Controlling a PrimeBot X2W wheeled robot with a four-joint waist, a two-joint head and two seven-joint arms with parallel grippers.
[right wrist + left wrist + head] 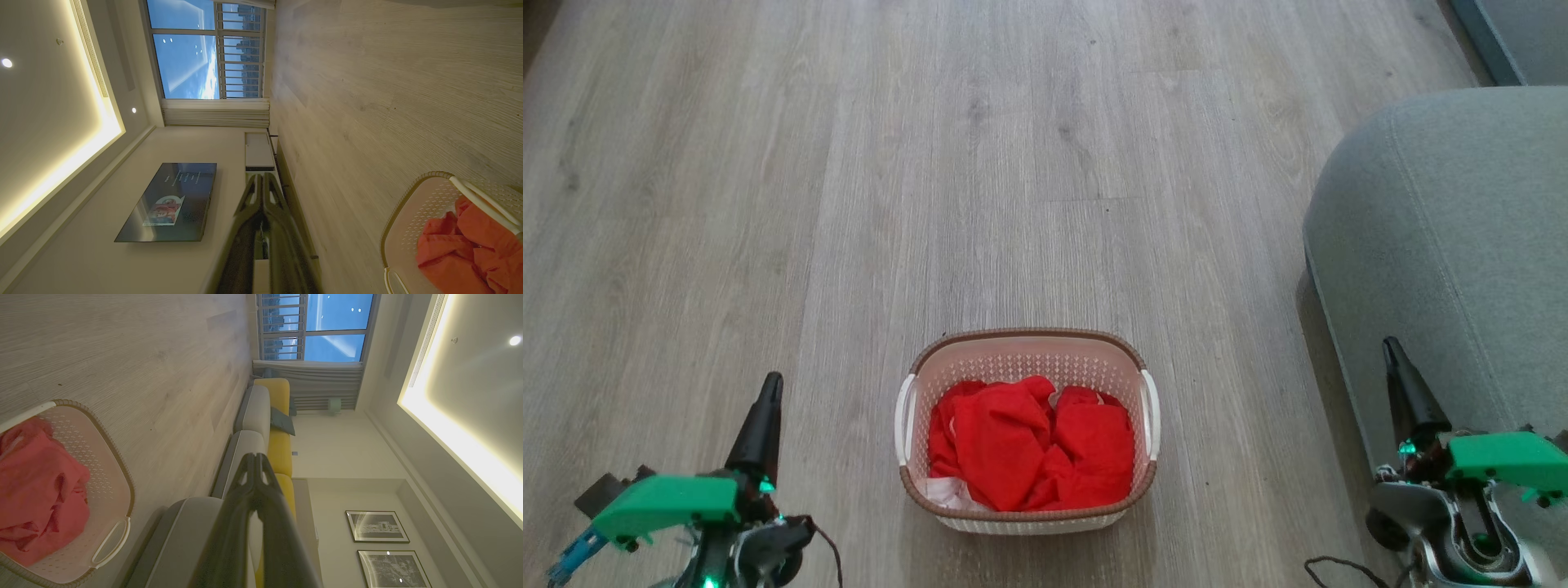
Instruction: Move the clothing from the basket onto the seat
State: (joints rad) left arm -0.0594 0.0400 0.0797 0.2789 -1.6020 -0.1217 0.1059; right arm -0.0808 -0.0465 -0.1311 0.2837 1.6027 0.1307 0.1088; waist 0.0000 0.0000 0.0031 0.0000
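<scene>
Pickup not yet begun: left gripper and right gripper hang clenched and empty, the basket between them, so 1 must open and dive into the clothing.

Soft red cloth clothing, perforated plastic basket, matt wood-grain floor.

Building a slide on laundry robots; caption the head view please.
Red clothing sits in a basket on the wood floor, between the left gripper and right gripper, seat at right.
</scene>
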